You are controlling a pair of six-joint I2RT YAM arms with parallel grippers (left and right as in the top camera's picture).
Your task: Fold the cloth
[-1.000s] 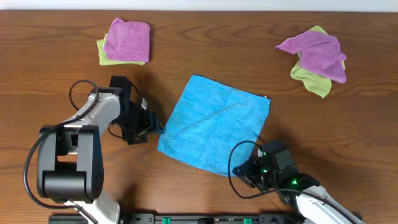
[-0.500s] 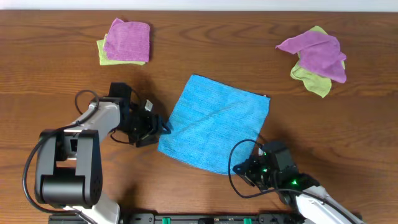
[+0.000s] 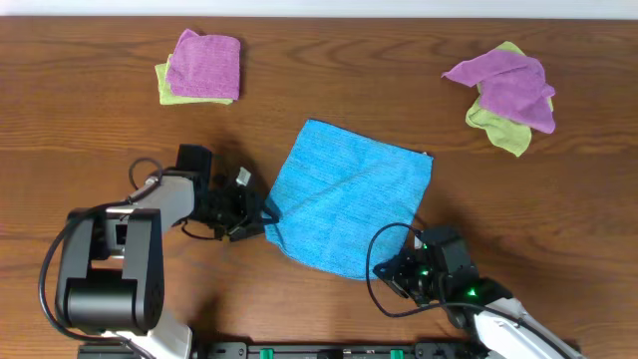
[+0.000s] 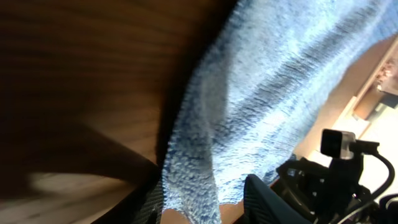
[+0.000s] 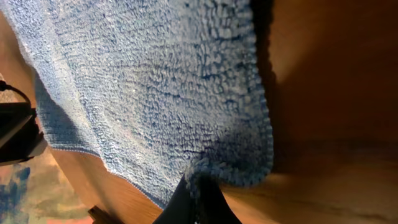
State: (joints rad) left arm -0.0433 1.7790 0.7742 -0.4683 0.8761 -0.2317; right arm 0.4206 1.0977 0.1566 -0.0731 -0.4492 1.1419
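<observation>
sky-blue cloth (image 3: 349, 199) spread flat mid-tabletop (image 3: 558, 229) | left fingers (image 4: 268, 200) closing on its left edge | right fingers (image 5: 198, 200) pinching its near-right edge | purple-and-green cloth piles (image 3: 199, 68) far left and far right

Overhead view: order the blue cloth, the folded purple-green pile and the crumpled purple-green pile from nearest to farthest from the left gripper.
1. blue cloth: centre of the table, its near-left corner at the left gripper.
2. folded purple-green pile: far-left part of the table.
3. crumpled purple-green pile: far-right part, well beyond the cloth.
</observation>
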